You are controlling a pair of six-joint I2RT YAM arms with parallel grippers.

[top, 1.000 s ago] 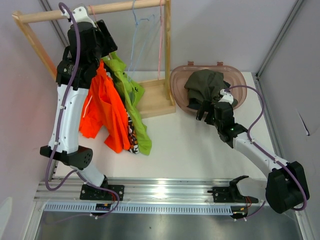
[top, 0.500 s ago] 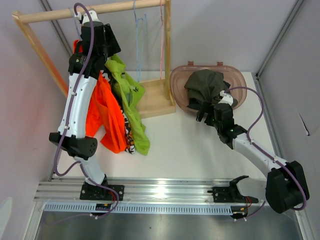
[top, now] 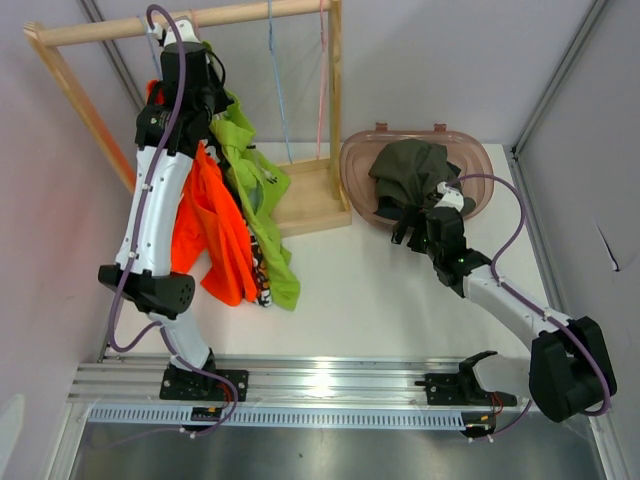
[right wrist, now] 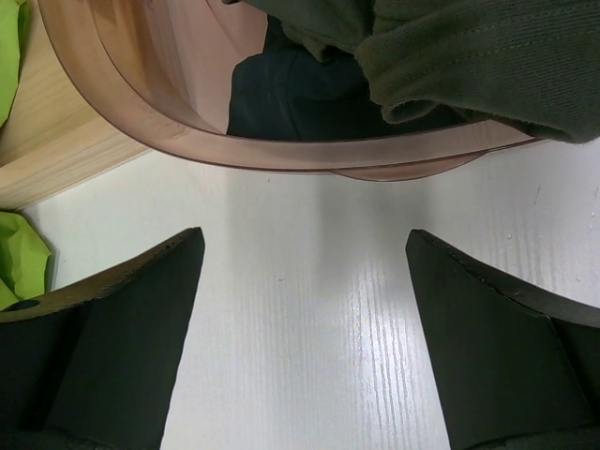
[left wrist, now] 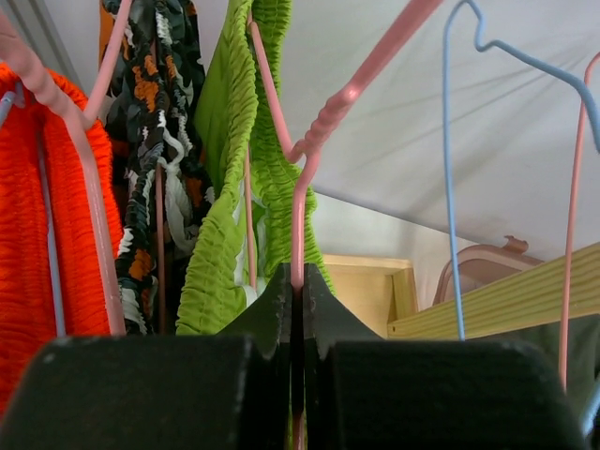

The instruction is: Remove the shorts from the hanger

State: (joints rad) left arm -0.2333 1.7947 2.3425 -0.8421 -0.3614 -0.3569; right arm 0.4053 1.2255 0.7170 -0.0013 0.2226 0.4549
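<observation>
Change since half a second ago: left wrist turned a little at the rail; lime green shorts point(top: 255, 190) and blue hanger point(top: 283, 110) shifted; right arm almost still.

Left arm: rises steeply from its near-left base to the top rail of the wooden rack point(top: 250, 12) at far left. Left gripper point(left wrist: 296, 281): fingers pressed together, pinching the wire of a pink hanger point(left wrist: 300, 187).

Right arm: lies low across the table point(top: 370, 290) from the near right. Right gripper point(right wrist: 305, 239): fingers spread wide, holding nothing, just before the basket's near rim.

On the rack, left to right in the wrist view: orange shorts point(left wrist: 28, 234), camouflage shorts point(left wrist: 150, 141), lime green shorts, all hanging by their waistbands. The blue hanger, bare, hangs to the right of the pinched wire.

Basket, translucent pink, far right of the rack base: holds dark olive shorts point(top: 410, 165), heaped on top, with navy-black shorts point(right wrist: 281, 94) beneath.
</observation>
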